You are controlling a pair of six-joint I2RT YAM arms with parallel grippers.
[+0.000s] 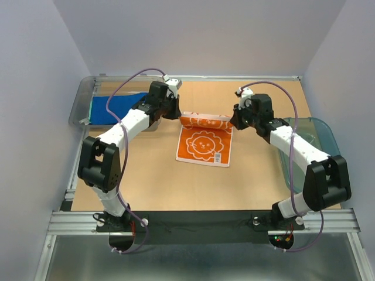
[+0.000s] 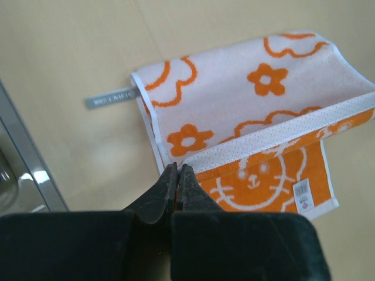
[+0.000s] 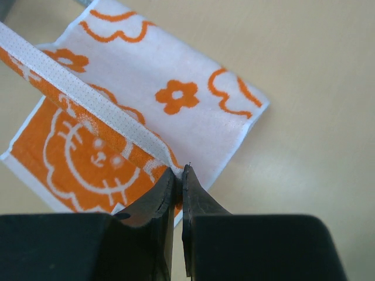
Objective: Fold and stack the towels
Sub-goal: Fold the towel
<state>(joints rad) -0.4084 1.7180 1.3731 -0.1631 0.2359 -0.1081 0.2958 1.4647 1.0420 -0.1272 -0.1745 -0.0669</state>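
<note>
Left claw (image 2: 177, 168): I see it pinched shut on one corner of the white terry towel with orange flower prints (image 2: 246, 93), at its raised hem.
Right claw (image 3: 180, 171): I see it closed just as tightly on the opposite corner of the same hem.
Towel: its far edge is held up between the two claws and curls over, so the white flowered face shows; the rest lies flat on the tan counter (image 1: 146, 181), with an orange lion-face side up.
Tags: a grey loop tag (image 2: 111, 98) lies on the counter at the towel's left corner, and a small white label (image 2: 302, 196) sits at its near edge.
Left of the towel: a plain royal blue cloth (image 1: 114, 108) lies in the clear grey plastic bin (image 1: 79, 111).
Right of the towel: the teal translucent oval basket (image 1: 325, 140) sits behind the right arm.
</note>
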